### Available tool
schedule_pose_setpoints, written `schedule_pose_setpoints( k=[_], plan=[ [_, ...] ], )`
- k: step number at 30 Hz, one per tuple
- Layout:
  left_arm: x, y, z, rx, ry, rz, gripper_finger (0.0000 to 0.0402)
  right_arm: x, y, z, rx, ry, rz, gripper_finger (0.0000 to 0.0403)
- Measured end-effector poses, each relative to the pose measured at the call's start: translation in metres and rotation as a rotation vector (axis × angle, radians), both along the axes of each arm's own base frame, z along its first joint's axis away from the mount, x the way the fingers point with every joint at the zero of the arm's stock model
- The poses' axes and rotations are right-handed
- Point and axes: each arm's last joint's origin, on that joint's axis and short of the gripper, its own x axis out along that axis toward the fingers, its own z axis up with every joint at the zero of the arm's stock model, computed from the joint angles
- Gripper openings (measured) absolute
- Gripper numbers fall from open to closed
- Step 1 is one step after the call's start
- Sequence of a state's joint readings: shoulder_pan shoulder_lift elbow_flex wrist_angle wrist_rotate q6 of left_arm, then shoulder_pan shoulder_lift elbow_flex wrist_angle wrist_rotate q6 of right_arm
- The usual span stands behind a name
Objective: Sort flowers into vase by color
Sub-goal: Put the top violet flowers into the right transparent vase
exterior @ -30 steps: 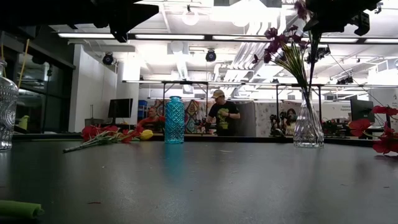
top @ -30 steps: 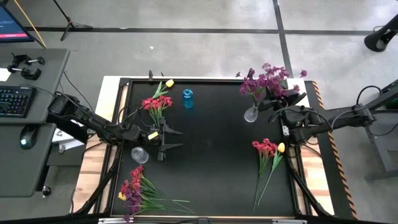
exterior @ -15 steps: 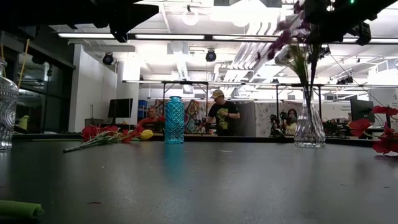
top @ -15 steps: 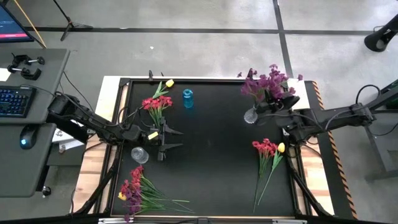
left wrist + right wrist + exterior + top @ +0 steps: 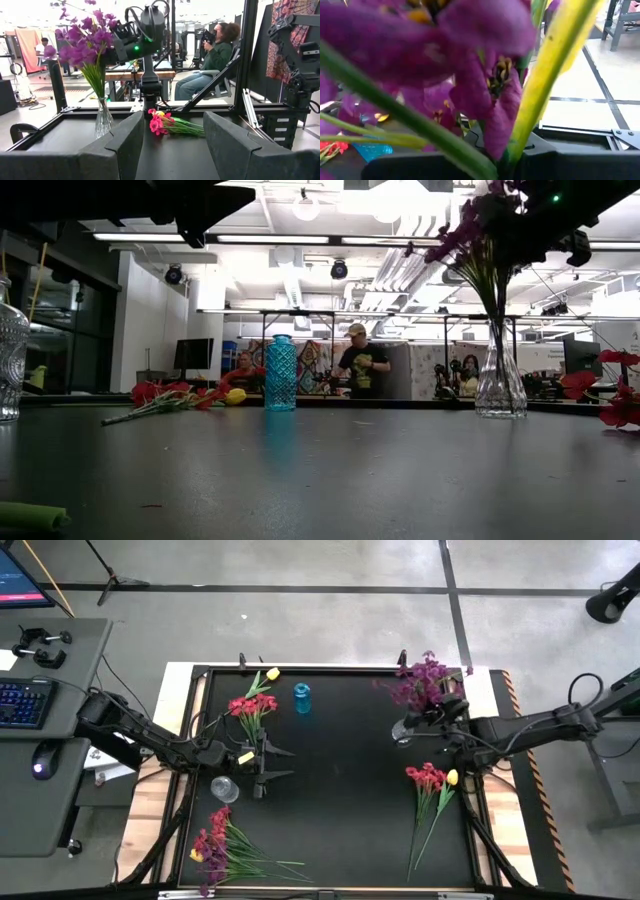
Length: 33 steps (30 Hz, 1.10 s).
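Observation:
A bunch of purple flowers (image 5: 424, 681) stands with its stems in a clear glass vase (image 5: 401, 728) near the table's far right; the vase (image 5: 500, 385) also shows in the low view. My right gripper (image 5: 438, 716) is at the bunch's upper stems, shut on them. My left gripper (image 5: 274, 762) hovers open at the table's left, beside a second clear vase (image 5: 224, 788). Red flowers (image 5: 250, 707) and a yellow bud (image 5: 272, 673) lie by a blue vase (image 5: 302, 697). More red flowers with a yellow bud (image 5: 432, 782) lie on the right. My right gripper holds the purple bunch by its upper stems (image 5: 506, 159), just below the blossoms, coming level from the table's right. Several stems run between the fingers. The bunch stands nearly upright, its lower stems (image 5: 101, 92) inside the clear vase. Blossoms hide the exact place of contact.
A mixed bunch of red, purple and yellow flowers (image 5: 215, 845) lies at the near left corner. The raised table frame (image 5: 330, 668) rims the black top. People sit and stand in the room beyond the table (image 5: 360, 365).
My right gripper has moved toward the table's left, carrying the tops of the purple flowers with it. The bunch has swung from leaning to nearly upright over the vase, while the vase has stayed in place.

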<state>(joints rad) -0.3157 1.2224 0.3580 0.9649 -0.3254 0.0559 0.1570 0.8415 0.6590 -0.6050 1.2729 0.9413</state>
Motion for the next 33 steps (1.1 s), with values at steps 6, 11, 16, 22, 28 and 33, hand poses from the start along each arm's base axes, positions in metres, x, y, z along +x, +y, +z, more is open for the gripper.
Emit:
schedule_pose_setpoints(
  k=[6,11,16,22,28,33],
  plan=[
    [0.000,0.000,0.000,0.000,0.000,0.000,0.0193,0.008,0.001,-0.008,0.008,0.028,-0.002,0.0002],
    [0.000,0.000,0.000,0.000,0.000,0.000,0.0193,0.011,0.002,-0.014,0.019,0.037,-0.018,0.0002],
    [0.000,0.000,0.000,0.000,0.000,0.000,0.0193,0.014,0.002,-0.020,0.030,0.038,-0.032,0.0002],
    [0.000,0.000,0.000,0.000,0.000,0.000,0.0193,0.019,0.003,-0.025,0.052,0.059,-0.023,0.0002],
    [0.000,0.000,0.000,0.000,0.000,0.000,0.0193,0.023,0.004,-0.030,0.061,0.084,-0.018,0.0002],
    [0.000,0.000,0.000,0.000,-0.001,0.000,0.0193,0.023,0.004,-0.031,0.065,0.089,-0.015,0.0002]
  ],
)
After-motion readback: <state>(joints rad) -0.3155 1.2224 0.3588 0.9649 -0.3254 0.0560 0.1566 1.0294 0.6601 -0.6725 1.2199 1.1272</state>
